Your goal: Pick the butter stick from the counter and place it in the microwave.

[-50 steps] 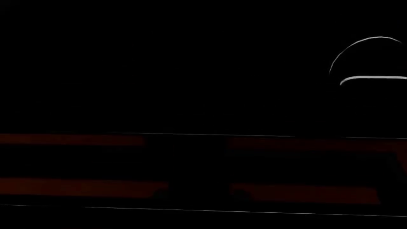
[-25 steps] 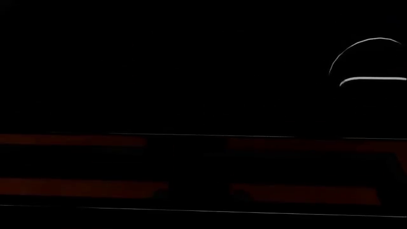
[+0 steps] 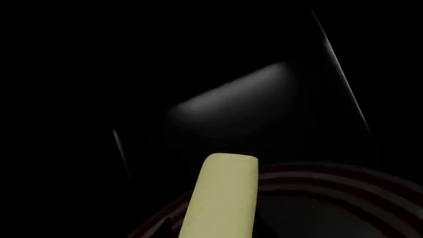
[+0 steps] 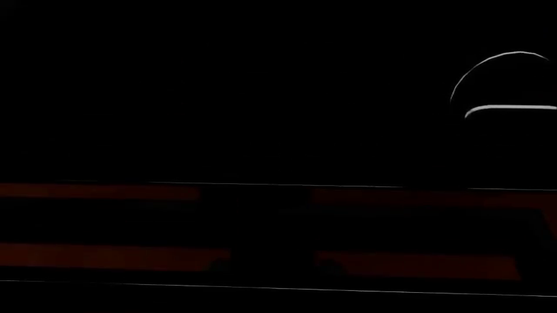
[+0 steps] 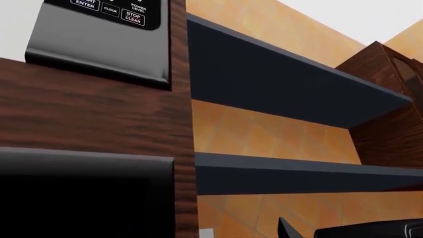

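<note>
The butter stick [image 3: 223, 198], a pale yellow-green block, juts into the left wrist view from where my left gripper's jaws sit. The fingers themselves are lost in the dark. Under and beyond it lies a dark round plate with red rings [image 3: 343, 183]. All around is the microwave's black inside, with a faint sheen on its far wall [image 3: 231, 99] and thin bright edges. The head view is almost entirely black and shows neither gripper. The counter is out of view. The right wrist view shows only a little of my right gripper's fingers.
In the right wrist view, a silver control panel [image 5: 99, 34] with buttons sits above dark brown wood cabinetry [image 5: 86, 119], beside dark shelves [image 5: 290, 89] on an orange tiled wall. The head view holds a white arc outline [image 4: 500, 65] and dim red bands [image 4: 96, 191].
</note>
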Tool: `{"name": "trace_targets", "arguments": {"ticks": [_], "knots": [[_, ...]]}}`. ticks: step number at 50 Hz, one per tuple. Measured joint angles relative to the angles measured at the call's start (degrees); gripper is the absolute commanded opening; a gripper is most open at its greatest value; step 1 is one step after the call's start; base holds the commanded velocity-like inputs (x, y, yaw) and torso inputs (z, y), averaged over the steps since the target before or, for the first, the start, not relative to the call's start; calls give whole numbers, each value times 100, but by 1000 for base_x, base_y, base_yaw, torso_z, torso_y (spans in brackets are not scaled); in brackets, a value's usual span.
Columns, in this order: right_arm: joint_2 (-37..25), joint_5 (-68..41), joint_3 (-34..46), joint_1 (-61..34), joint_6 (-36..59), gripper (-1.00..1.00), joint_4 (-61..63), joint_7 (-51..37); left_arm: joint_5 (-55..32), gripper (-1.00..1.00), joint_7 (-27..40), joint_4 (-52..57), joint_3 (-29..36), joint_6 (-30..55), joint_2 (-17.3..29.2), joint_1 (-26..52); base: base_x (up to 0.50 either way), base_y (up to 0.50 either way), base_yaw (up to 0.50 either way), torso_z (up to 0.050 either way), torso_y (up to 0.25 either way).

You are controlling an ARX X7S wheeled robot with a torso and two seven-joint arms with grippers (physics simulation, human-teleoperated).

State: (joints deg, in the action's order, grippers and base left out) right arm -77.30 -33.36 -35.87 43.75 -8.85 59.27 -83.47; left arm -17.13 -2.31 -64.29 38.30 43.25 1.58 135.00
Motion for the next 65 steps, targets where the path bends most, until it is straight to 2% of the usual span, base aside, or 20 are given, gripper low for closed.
{"name": "trace_targets", "arguments": {"ticks": [24,25,45,53,65], "knots": [[22,28,39,-2,1,100,3,-2,172,-100,-279,237,574,184,-34,0,0,0,-1,0,0],[21,27,38,-2,3,100,3,-3,189,100,-287,243,586,186,-37,0,0,0,0,0,0],[76,23,10,-2,16,100,0,57,268,100,53,529,719,498,-13,0,1,0,0,0,0],[118,33,-9,3,15,100,-1,93,256,100,29,371,347,424,-12,0,3,0,0,0,0],[176,58,-11,8,-8,100,-7,135,129,100,-206,-184,-439,-242,16,0,7,0,-3,0,0]]}}
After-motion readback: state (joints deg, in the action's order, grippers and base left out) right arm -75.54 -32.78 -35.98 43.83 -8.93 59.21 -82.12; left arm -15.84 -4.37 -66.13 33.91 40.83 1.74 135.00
